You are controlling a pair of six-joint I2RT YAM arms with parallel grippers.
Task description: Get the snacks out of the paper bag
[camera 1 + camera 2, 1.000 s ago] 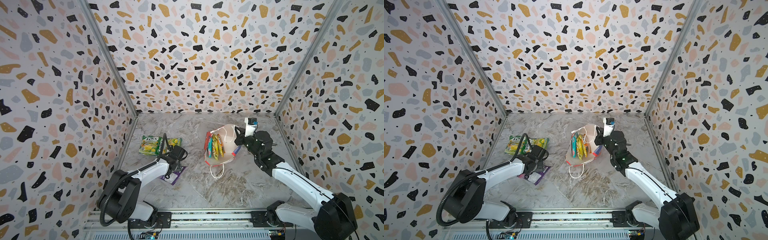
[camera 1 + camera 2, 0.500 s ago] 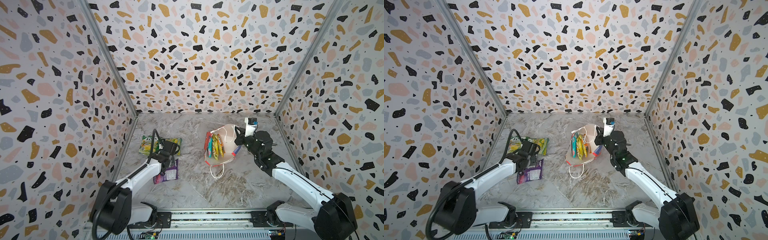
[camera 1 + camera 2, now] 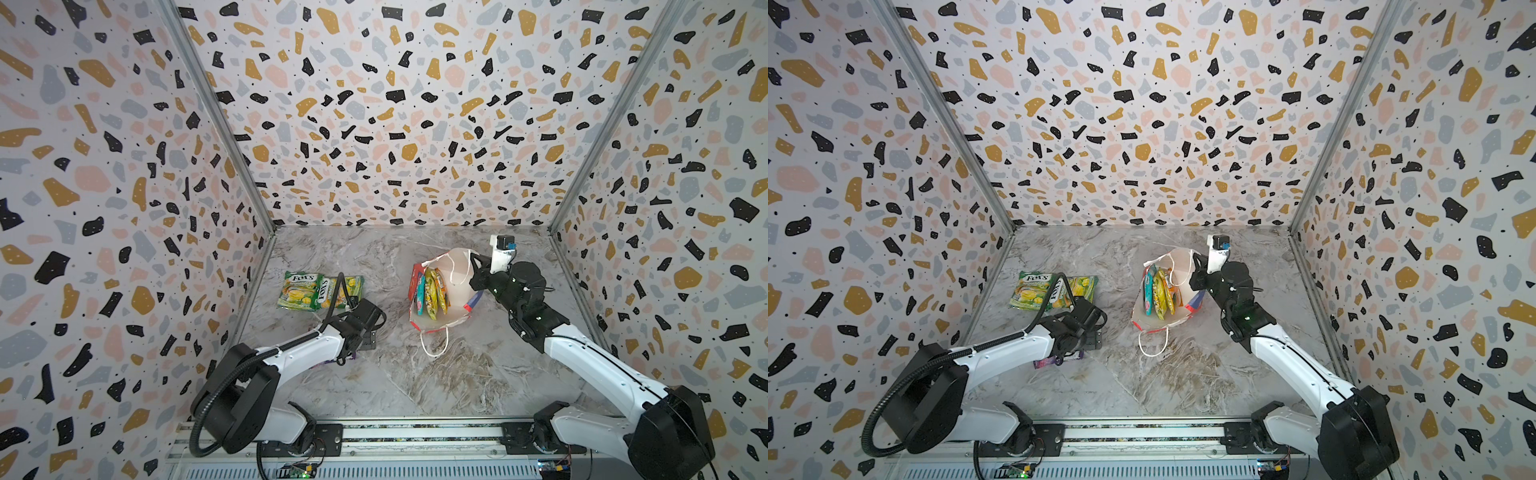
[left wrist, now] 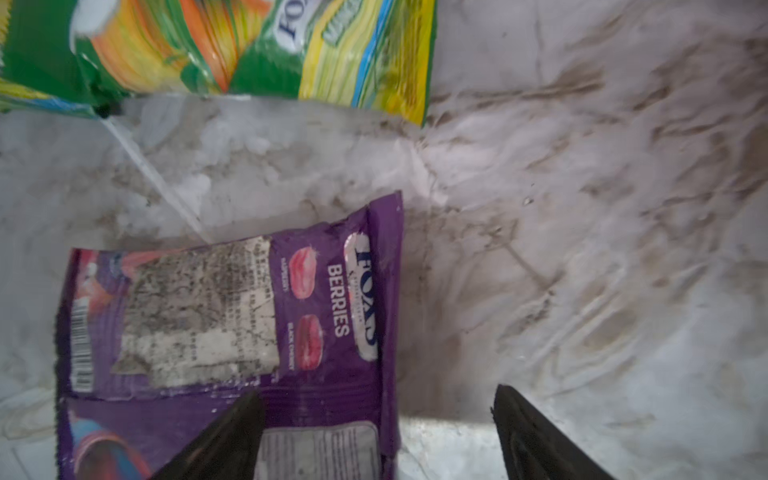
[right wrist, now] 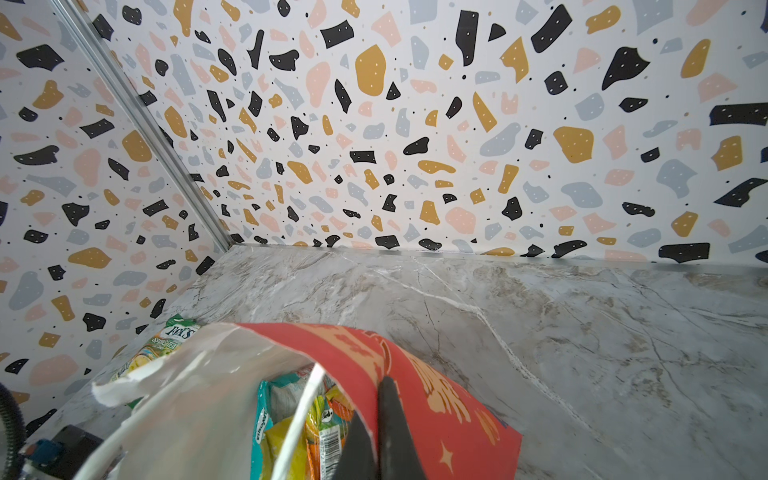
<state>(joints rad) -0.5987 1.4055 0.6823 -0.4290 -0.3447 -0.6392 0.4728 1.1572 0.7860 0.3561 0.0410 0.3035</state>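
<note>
Left fingers (image 4: 226, 442) spread wide; right fingers (image 5: 390, 419) pinched tight together.

left arm (image 3: 307, 353): white link shells, black joint housings | black corrugated cable (image 3: 195, 419) looping off its shoulder | right arm (image 3: 590, 361): same white-and-black build, tiny green light (image 3: 1248, 318) on forearm joint | wrist camera mount (image 3: 498, 259): white with black-blue cap | fingers (image 4: 224, 440): black, tapered wedges | base: silver slotted rail (image 3: 415, 434)
</note>
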